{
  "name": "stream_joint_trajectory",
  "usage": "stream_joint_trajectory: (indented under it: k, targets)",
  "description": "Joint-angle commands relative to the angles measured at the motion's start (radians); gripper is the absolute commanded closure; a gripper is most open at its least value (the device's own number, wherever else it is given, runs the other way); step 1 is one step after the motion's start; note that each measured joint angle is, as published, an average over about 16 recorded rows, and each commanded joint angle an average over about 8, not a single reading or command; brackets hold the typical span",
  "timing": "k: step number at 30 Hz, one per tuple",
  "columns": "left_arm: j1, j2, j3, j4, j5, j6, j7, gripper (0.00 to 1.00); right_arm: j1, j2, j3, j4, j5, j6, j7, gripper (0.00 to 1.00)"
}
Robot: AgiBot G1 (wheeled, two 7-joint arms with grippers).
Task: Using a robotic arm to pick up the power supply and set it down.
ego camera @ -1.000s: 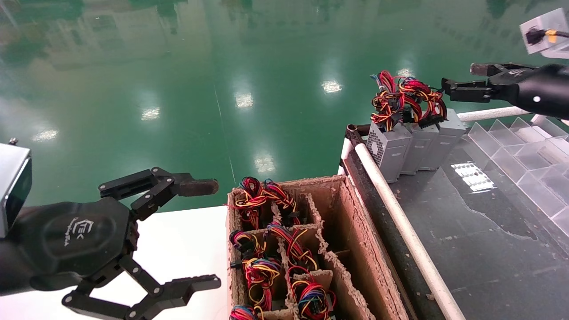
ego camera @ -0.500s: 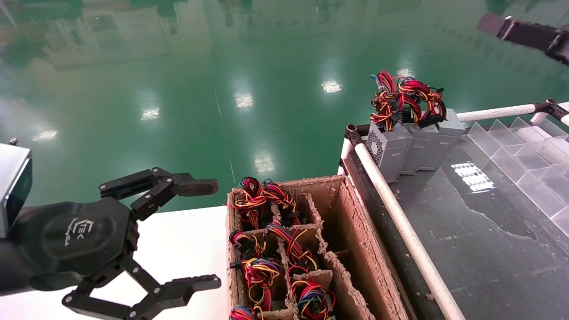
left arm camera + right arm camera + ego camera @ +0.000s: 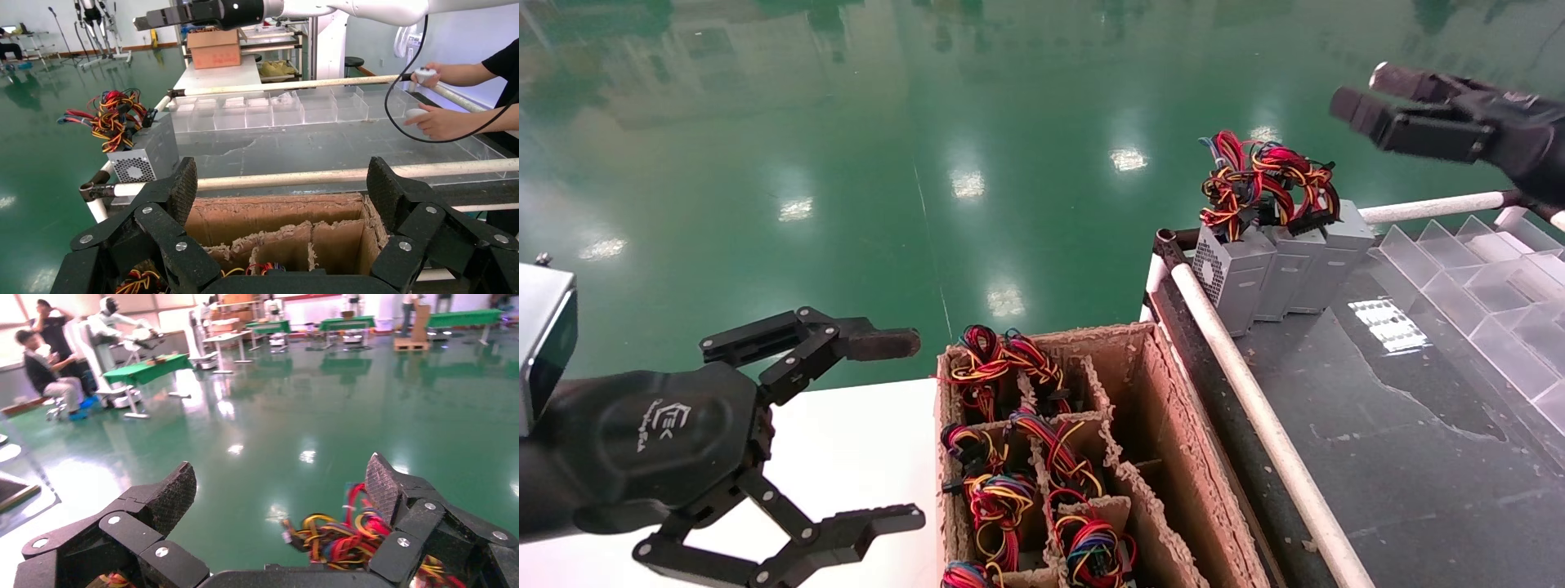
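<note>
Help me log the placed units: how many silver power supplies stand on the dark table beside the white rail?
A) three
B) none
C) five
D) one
A: three power supplies stand side by side at the far corner of the dark table, wire bundles on top, while the open right hand hangs above them holding nothing.

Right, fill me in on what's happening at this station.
The robot is unloading power supplies from the cardboard divider crate onto the dark bench. Three power supplies stand side by side at the bench's far corner, wire bundles on top. The right end effector is open and empty, up in the air above and beyond that row. The left end effector hangs open beside the crate, idle. More wire bundles fill the crate's left compartments; its right column looks empty.
</note>
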Motion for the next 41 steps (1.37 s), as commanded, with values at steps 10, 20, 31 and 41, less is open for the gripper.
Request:
stream_joint_trajectory:
  k: [10, 20, 31, 41]
  targets:
    - [0.0, 0.0, 0.0, 0.0, 0.0, 0.0, 0.0, 0.0, -0.156, 0.043, 0.046, 0.246, 0.054, -0.041, 0.011, 0.0]
    - [0.0, 0.0, 0.0, 0.0, 0.0, 0.0, 0.0, 0.0, -0.297, 0.082, 0.087, 0.469, 0.104, -0.077, 0.022, 0.0]
    - [0.0, 0.0, 0.001, 0.0, 0.0, 0.0, 0.0, 0.0, -0.452, 0.125, 0.133, 0.714, 0.158, -0.118, 0.033, 0.0]
    - [0.0, 0.0, 0.001, 0.0, 0.0, 0.0, 0.0, 0.0, -0.568, 0.157, 0.167, 0.896, 0.199, -0.148, 0.042, 0.0]
